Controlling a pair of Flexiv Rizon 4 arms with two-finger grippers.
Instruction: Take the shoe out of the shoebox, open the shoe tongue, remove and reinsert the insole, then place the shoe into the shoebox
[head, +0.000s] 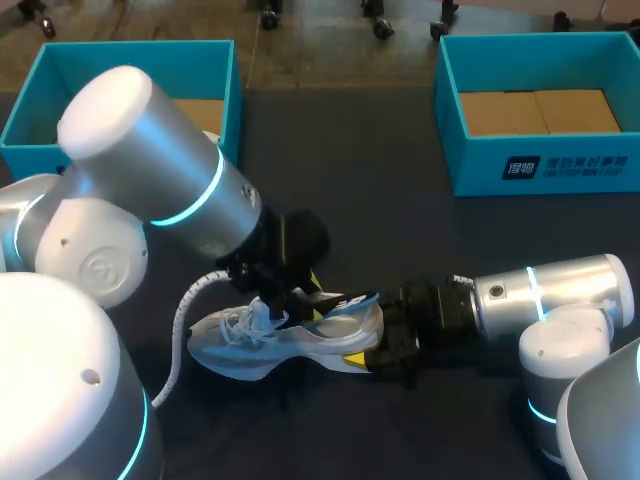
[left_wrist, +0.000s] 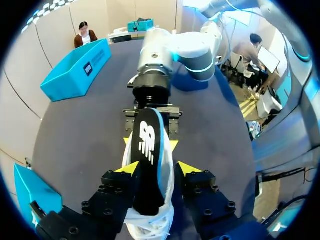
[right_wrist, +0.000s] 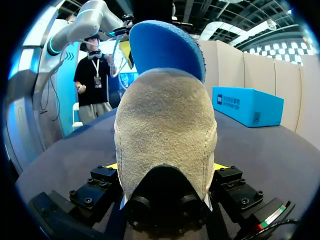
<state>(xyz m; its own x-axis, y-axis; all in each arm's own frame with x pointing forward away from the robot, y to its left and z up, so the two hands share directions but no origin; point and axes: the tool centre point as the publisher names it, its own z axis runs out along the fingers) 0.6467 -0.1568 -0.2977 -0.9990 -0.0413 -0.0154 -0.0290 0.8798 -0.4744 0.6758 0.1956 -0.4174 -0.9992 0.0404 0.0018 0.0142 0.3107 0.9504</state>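
- The shoe (head: 290, 345) rests on the table (head: 380, 200), near the middle, toe to the left.
- Your right gripper (right_wrist: 165, 166) has its fingers closed on the heel from both sides.
- Your left gripper (left_wrist: 158, 168) has its fingers part open over the shoe, with the dark insole (left_wrist: 147, 150) between them.
- One shoebox (head: 540, 170) stands far right, well apart from the shoe.

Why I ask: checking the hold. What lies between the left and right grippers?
The shoe: in the head view the left gripper is part open over its middle and the right gripper grips its heel end.
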